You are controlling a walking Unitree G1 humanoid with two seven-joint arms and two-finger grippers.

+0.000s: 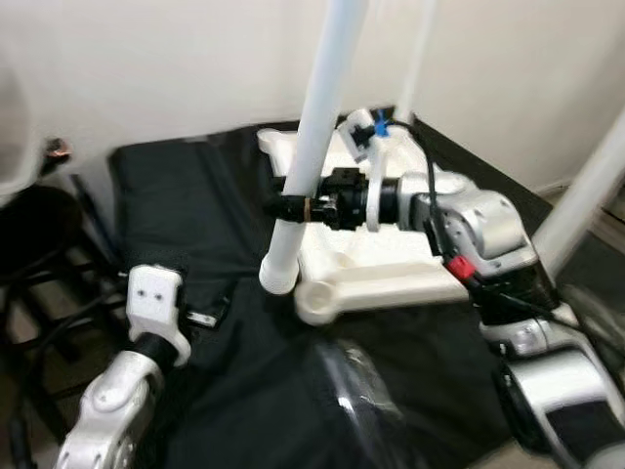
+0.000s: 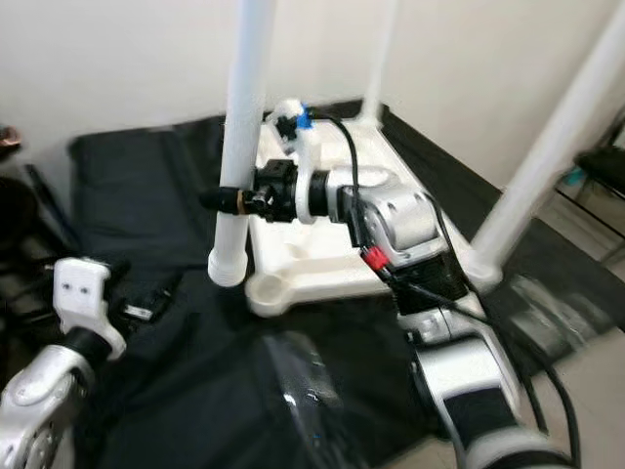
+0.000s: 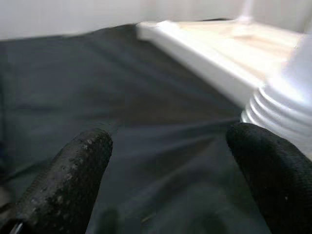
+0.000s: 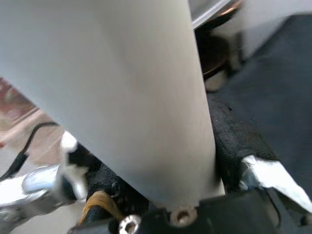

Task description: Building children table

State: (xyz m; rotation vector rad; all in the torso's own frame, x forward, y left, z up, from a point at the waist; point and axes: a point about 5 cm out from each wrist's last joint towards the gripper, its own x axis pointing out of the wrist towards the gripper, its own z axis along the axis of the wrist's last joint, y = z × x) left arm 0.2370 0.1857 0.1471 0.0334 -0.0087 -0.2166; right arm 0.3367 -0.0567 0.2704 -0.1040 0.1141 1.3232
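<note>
Gripping the near white leg above its socket, the right claw pinches it over the upturned tabletop on black cloth; the left claw hangs spread; two other legs stand fitted, so assembly looks half complete.

A plain pale wall closes the far side of the room, a black cloth lies spread over a table below it, and dark furniture with thin legs stands at the left.
</note>
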